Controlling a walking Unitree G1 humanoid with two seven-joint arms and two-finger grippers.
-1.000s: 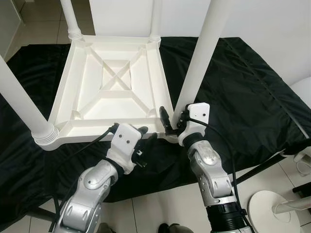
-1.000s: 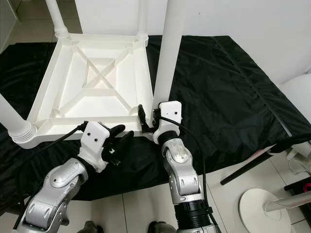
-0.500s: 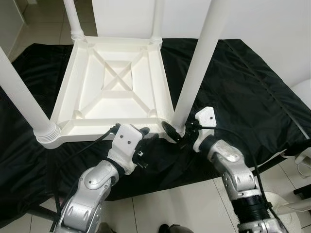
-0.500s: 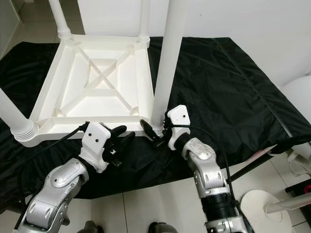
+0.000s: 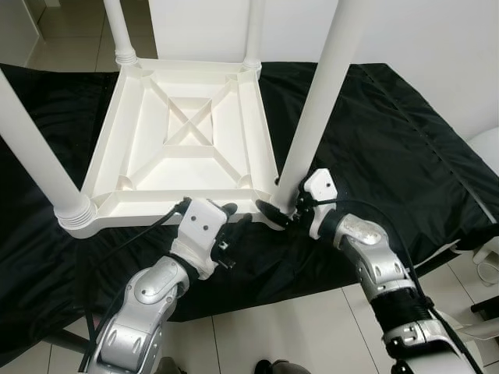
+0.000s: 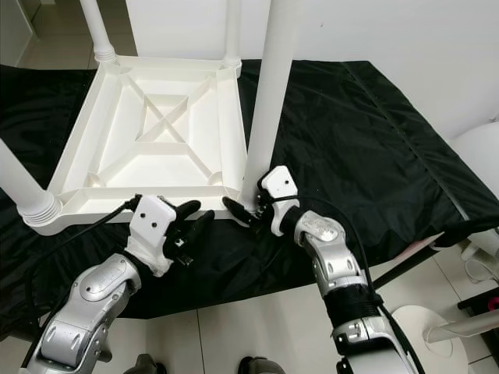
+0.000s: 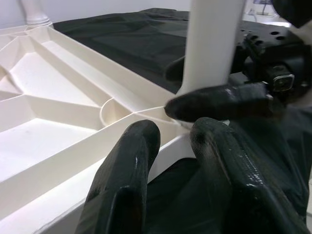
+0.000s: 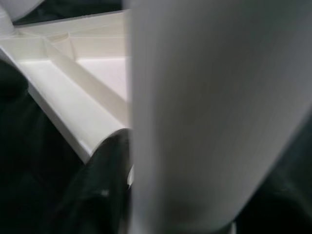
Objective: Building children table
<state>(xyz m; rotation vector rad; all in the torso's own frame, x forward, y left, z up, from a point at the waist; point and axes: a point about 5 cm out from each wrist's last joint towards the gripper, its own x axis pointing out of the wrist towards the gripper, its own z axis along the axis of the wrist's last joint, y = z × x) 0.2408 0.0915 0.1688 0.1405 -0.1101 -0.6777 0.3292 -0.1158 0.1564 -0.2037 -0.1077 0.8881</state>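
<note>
A white plastic children's table (image 5: 142, 125) lies upside down on a black cloth, its legs pointing up. My right gripper (image 5: 282, 209) is at the foot of the near right leg (image 5: 316, 109), shut on it: one black finger (image 5: 270, 211) shows on the leg's left, the wrist on its right. In the right wrist view the leg (image 8: 209, 112) stands close beside a finger (image 8: 105, 190). My left gripper (image 5: 235, 214) rests at the table's near rim, open by a narrow gap, holding nothing. Its fingers (image 7: 126, 180) point at that corner.
The black cloth (image 5: 390, 140) covers a work surface whose near edge runs just below my grippers. Other legs stand at the near left (image 5: 39, 164) and at the far corners (image 5: 121, 31). A white round stand (image 6: 417, 331) sits on the tiled floor at the right.
My right wrist has tilted somewhat from upright, its arm swung out to the right, the gripper staying at the leg's foot. The left gripper has hardly moved.
</note>
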